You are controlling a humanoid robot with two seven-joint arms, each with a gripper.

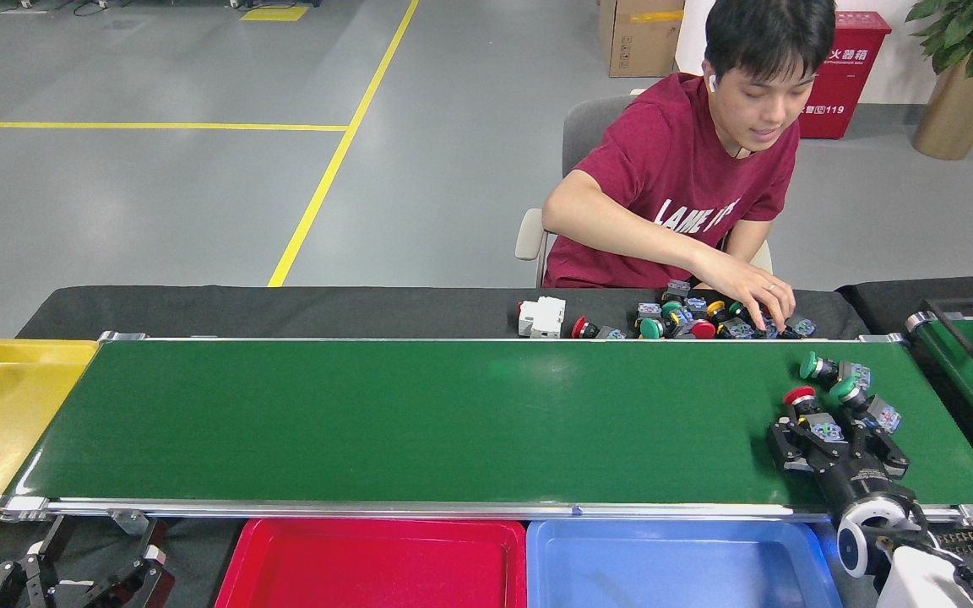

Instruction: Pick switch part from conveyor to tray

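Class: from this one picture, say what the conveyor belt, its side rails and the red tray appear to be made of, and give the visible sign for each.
Conveyor belt: probably rubber or PVC, smooth dark green with a soft sheen near the far edge.
Side rails: metal, likely aluminium; silver, straight, with bright reflections.
Red tray: probably moulded plastic; uniform glossy colour, rounded rim and corners.

Red shirt (689, 169): "LAME"; red box (850, 72): "火器箱", "119"
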